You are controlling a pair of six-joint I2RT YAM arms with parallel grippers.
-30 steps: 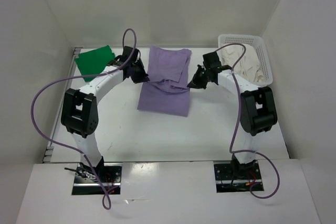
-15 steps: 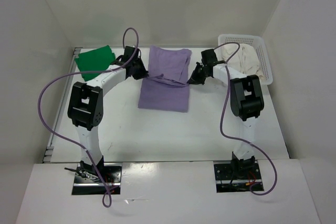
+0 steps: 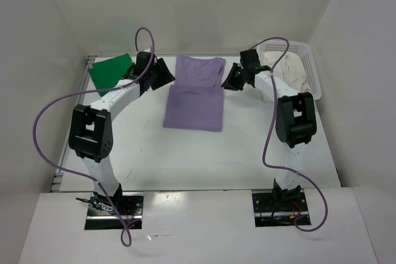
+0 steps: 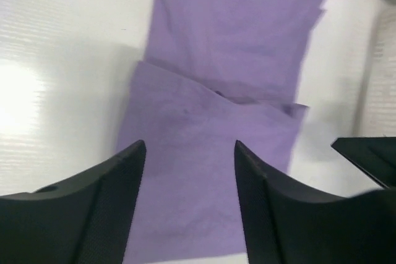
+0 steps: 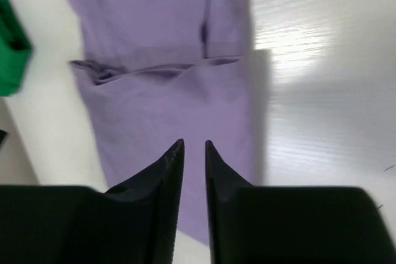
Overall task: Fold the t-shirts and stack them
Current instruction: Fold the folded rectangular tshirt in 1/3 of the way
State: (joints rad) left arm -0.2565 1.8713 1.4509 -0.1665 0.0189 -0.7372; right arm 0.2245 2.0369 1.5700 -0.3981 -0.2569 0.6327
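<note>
The lavender-purple t-shirt [image 3: 193,94] lies flat mid-table, folded across its middle, and fills the left wrist view [image 4: 223,109] and the right wrist view [image 5: 167,91]. My left gripper [image 3: 164,75] hovers at its far-left edge, open with nothing between the fingers [image 4: 190,148]. At the shirt's far-right edge my right gripper [image 3: 228,82] stands slightly open, its narrow gap [image 5: 193,144] empty. The bright green t-shirt [image 3: 111,71] sits folded at the far left [image 5: 9,38]. The cream-white t-shirt [image 3: 286,72] lies bunched in the basket.
A white perforated basket [image 3: 314,65] stands at the far right corner against the wall. White walls enclose the table at the back and both sides. Purple cables loop off both arms.
Both grippers let go of the lavender shirt's edge and opened, drawing back toward the far wall. The shirt has settled flat along its fold.
</note>
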